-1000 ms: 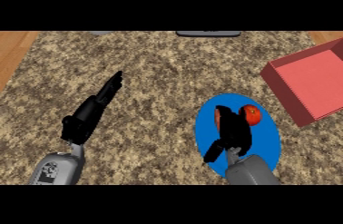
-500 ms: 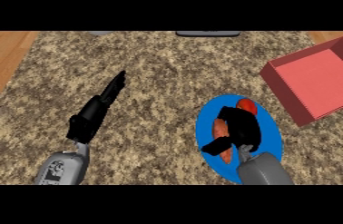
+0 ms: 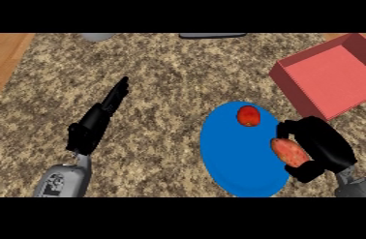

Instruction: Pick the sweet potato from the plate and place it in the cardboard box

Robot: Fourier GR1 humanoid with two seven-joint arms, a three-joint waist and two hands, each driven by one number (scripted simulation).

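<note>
Right hand (image 3: 322,148) curled round the sweet potato (image 3: 289,152), holding it at the right edge of the blue plate (image 3: 232,156); a small red fruit (image 3: 248,116) sits on the plate's upper part; I see the red cardboard box (image 3: 330,83) up and right of the plate; left hand (image 3: 100,118) rests well left of the plate, fingers straight, over the speckled tabletop (image 3: 172,78).

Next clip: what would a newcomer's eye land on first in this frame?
First the blue plate at lower right, with a small red fruit near its top. At its right rim the right hand curls round the orange sweet potato. Beyond it, the red box sits open at the upper right, while the left hand rests with straight fingers at the left of the speckled counter.
</note>
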